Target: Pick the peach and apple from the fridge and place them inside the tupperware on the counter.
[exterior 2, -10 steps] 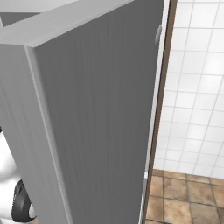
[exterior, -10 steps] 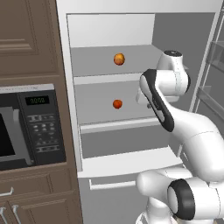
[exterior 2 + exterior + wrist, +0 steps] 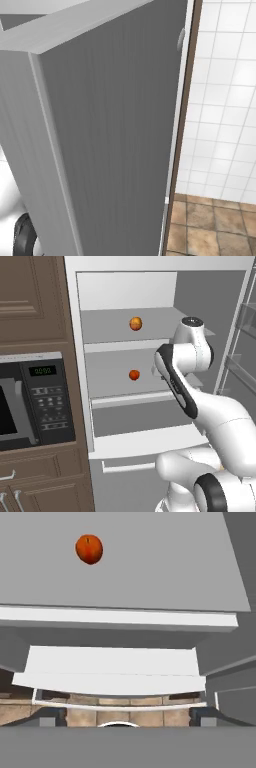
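The fridge [image 3: 125,291] stands open in the left base view. The orange-yellow peach [image 3: 135,323] lies on its upper shelf, and the redder apple [image 3: 134,375] rests one shelf below. My white arm bends in front of the shelves to the right of both fruits, and it hides the hand there. In the hand view the apple [image 3: 89,549] sits far off at the upper left on a grey fridge shelf [image 3: 160,567]. My gripper [image 3: 127,719] is open, its fingertips [image 3: 51,717] wide apart with nothing between them. The tupperware and the counter are out of view.
A black microwave [image 3: 30,401] sits in dark brown cabinets left of the fridge. Door racks [image 3: 242,363] stand at the right. The open grey fridge door [image 3: 110,130] blocks the right base view, with a white tiled wall [image 3: 225,100] beyond. A pulled-out drawer [image 3: 115,672] lies below the shelf.
The arm's elbow has shifted slightly left toward the shelves. Both fruits lie where they were.
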{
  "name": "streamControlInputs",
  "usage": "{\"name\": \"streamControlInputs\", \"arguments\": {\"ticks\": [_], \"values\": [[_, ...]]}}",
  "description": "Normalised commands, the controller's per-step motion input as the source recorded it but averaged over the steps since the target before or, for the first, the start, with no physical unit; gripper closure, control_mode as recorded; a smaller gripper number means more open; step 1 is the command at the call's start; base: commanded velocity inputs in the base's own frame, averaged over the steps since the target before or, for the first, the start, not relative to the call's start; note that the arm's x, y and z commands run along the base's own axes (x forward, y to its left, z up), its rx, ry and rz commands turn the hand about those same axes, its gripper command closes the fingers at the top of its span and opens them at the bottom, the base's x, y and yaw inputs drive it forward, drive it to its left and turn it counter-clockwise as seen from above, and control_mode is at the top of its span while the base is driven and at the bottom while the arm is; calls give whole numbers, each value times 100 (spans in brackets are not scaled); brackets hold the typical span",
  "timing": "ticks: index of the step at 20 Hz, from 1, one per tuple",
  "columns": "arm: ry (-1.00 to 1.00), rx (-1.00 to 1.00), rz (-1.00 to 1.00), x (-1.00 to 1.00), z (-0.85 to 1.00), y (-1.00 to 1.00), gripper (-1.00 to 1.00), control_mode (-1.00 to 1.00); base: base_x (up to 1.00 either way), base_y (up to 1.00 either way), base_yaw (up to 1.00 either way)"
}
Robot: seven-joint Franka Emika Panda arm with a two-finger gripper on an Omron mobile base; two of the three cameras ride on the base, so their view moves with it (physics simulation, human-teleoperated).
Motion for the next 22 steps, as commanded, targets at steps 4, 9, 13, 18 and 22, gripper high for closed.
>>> {"name": "streamControlInputs", "arguments": {"ticks": [4,9,13,18,22], "values": [[-11,-14,0,20,-3,47,-100,-100,0,0,0],[4,0,0,43,-1,28,-100,-100,0,0,0],[0,4,0,56,-7,12,-100,-100,0,0,0],[-2,3,0,38,-23,6,-100,-100,0,0,0],[-2,7,0,27,-28,3,-100,-100,0,0,0]]}}
